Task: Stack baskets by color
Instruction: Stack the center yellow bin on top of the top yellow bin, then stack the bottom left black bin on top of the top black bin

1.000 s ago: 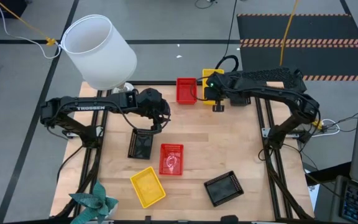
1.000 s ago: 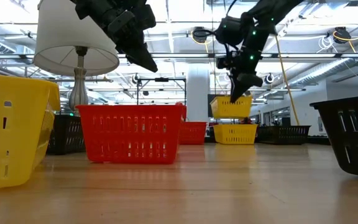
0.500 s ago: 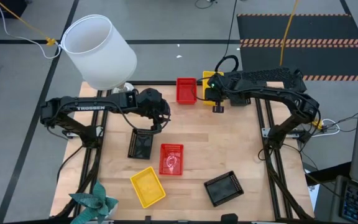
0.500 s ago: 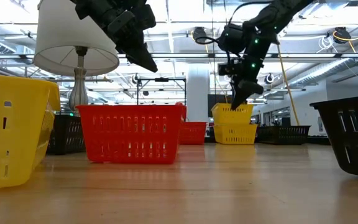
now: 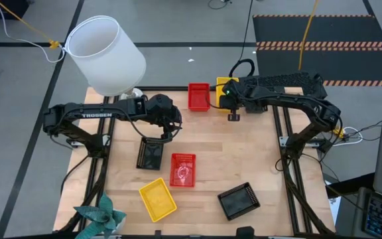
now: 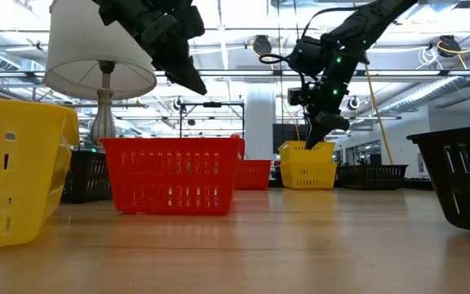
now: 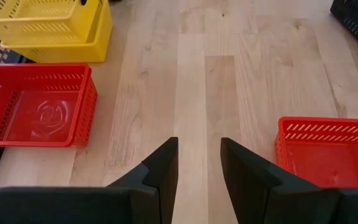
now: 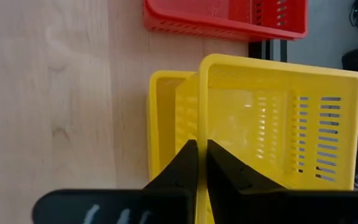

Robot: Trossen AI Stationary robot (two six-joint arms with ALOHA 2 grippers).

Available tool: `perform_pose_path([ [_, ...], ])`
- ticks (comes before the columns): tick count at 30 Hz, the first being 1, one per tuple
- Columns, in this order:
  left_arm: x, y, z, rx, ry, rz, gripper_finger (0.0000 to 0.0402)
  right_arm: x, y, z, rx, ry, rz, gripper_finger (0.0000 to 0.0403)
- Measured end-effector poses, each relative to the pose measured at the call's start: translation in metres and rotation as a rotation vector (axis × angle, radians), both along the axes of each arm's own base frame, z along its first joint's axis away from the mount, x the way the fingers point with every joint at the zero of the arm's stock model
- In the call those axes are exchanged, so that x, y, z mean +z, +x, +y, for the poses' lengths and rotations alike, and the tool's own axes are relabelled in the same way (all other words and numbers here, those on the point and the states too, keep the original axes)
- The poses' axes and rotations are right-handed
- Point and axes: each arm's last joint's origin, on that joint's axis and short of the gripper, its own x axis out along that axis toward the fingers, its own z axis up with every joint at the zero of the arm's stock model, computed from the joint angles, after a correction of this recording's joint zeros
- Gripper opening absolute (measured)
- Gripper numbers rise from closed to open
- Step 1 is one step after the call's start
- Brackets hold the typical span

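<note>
Two yellow baskets (image 5: pixel 224 85) stand nested at the table's far edge, next to a red basket (image 5: pixel 198 96). My right gripper (image 8: pixel 202 163) is shut on the upper yellow basket (image 8: pixel 272 124), which sits partly inside the lower one (image 8: pixel 157 124). My left gripper (image 7: pixel 199 165) hangs open over bare wood at the table's left middle, holding nothing. Below it on the table lies a black basket (image 5: pixel 151 154). Another red basket (image 5: pixel 183 169), a yellow basket (image 5: pixel 157 199) and a second black basket (image 5: pixel 239 200) lie toward the near edge. My right gripper pinches the rim of one side wall (image 8: pixel 201 106) of the upper yellow basket, with one finger inside the basket and one outside. The fingers slant down from the table's right side. The basket's bottom sits inside the lower yellow basket (image 6: pixel 307 173), with its rim standing higher.
A white lampshade (image 5: pixel 105 56) leans over the far left corner. A green plant (image 5: pixel 101 216) sits at the near left corner. Bare wood (image 5: pixel 244 153) lies open in the middle and right of the table.
My right gripper has gone down with the yellow basket. The basket hung clear above the other yellow one and now sits nested in it. The gripper has stayed shut on it throughout.
</note>
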Motion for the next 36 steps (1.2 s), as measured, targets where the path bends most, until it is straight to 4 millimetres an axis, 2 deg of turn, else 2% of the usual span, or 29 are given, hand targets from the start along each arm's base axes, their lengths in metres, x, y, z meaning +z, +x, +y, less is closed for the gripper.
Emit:
perform_pose_path([
  [19, 0.0000, 0.0000, 0.0000, 0.000, 0.000, 0.000, 0.0122, 0.0000, -0.0004, -0.0006, -0.009, 0.003, -0.004, 0.0067],
  [30, 0.0000, 0.0000, 0.0001, 0.003, -0.002, 0.000, 0.0122, -0.0002, 0.0008, 0.0009, -0.007, 0.047, -0.038, 0.0135],
  [36, 0.0000, 0.0000, 0.0000, 0.005, -0.005, 0.000, 0.0122, 0.0015, 0.0030, 0.0062, -0.049, 0.053, -0.059, 0.0159],
])
